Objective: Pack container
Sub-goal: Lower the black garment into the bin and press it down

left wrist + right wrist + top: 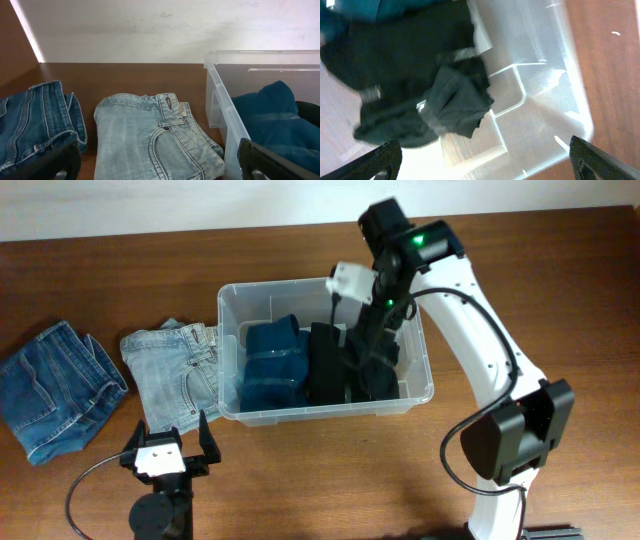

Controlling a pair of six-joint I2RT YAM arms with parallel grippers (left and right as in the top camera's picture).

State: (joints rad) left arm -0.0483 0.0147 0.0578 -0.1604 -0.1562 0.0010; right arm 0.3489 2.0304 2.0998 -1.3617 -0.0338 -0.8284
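The clear container (330,412) stands mid-table and holds a folded teal garment (272,365) and a black garment (330,365). My right gripper (377,310) reaches down into its right half, above the black garment (410,65). In the right wrist view its jaws (485,170) are wide open and empty. My left gripper (170,442) is open and empty near the table's front edge. It points at folded light-blue jeans (150,135), which lie just left of the container wall (225,115).
Folded darker blue jeans (55,390) lie at the far left of the table and also show in the left wrist view (35,125). The light-blue jeans (175,370) touch the container's left side. A pale wall runs behind the table.
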